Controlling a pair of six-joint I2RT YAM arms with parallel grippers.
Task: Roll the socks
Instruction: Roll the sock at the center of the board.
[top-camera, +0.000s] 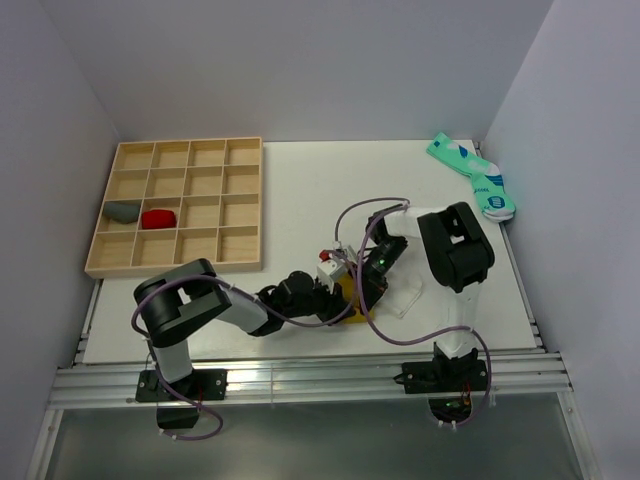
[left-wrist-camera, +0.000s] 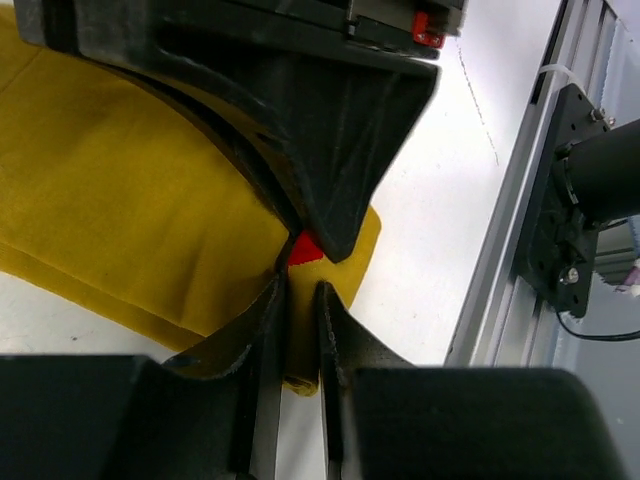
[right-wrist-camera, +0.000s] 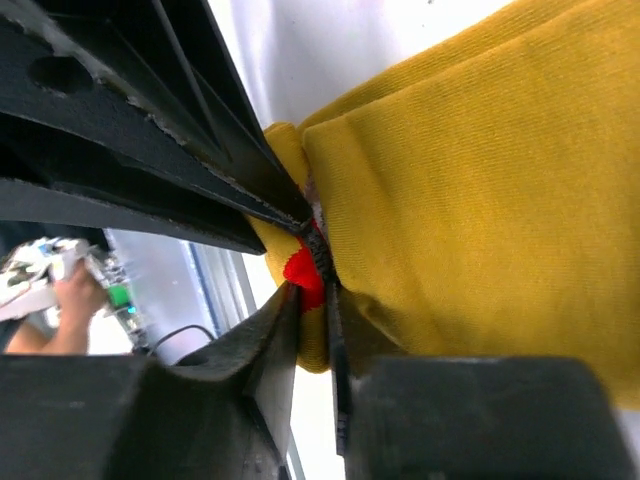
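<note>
The mustard-yellow sock (left-wrist-camera: 130, 200) lies near the table's front edge, mostly covered by both arms in the top view (top-camera: 348, 312). My left gripper (left-wrist-camera: 300, 290) is shut on the sock's edge, with yellow fabric filling the narrow gap between its fingers. My right gripper (right-wrist-camera: 313, 295) faces it tip to tip and pinches the same edge at the small red mark (right-wrist-camera: 303, 272). The two grippers meet over the sock (right-wrist-camera: 470, 170), almost touching. A pale flat shape that looks like the white sock (top-camera: 405, 298) lies just to the right of them.
A wooden compartment tray (top-camera: 255, 200) stands at the back left with a grey bundle (top-camera: 123, 211) and a red bundle (top-camera: 159, 218) in it. Teal patterned socks (top-camera: 472, 175) lie at the back right. An aluminium rail (left-wrist-camera: 510, 250) runs along the front edge.
</note>
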